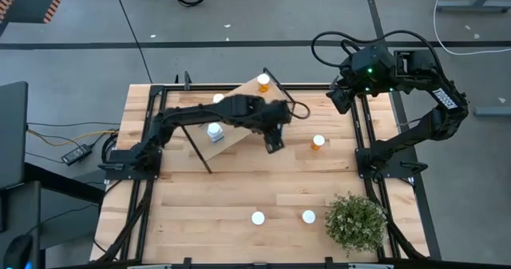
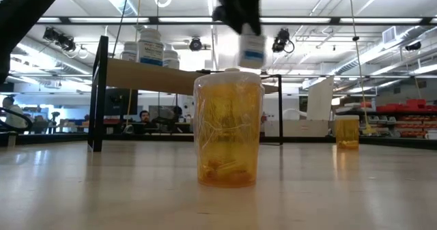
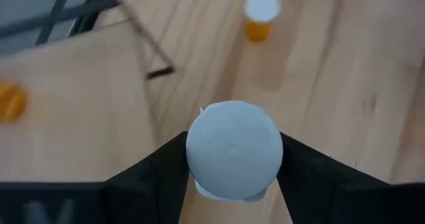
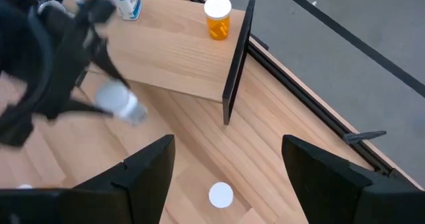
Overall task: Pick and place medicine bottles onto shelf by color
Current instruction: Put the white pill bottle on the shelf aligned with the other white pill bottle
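Medicine bottles scattered over table and shelf. One white-bodied bottle [image 3: 234,151] is clamped between the left gripper's [image 1: 274,144] two dark fingers, cap toward the wrist camera; fingers part-way closed, pressed on either side of it. In the low view this bottle [image 2: 252,50] hangs in the air above the table, carried clear of the surface, just off the shelf's right end.

Shelf [image 1: 239,109]: slanted light-wood board on a thin black frame, far-centre of the table. On it: an orange bottle [image 1: 263,82] at the far right corner, a white bottle [image 1: 215,131] on the nearer part of the board, and another white cap [image 1: 218,99] showing beside the left arm, mostly hidden.

Loose on the table [image 1: 200,205]: an orange bottle [image 1: 318,142] standing right of the held one, well apart from the shelf. Two white-capped bottles near the front edge, one centre [image 1: 258,218], one further right [image 1: 308,216] just beside the potted plant [image 1: 356,223]; body colour cannot be told from above. Low view has one orange bottle [image 2: 228,127] upright close to the camera.

Right gripper [image 4: 228,184] waits at the far right of the table, raised; fingers spread wide, nothing between them.
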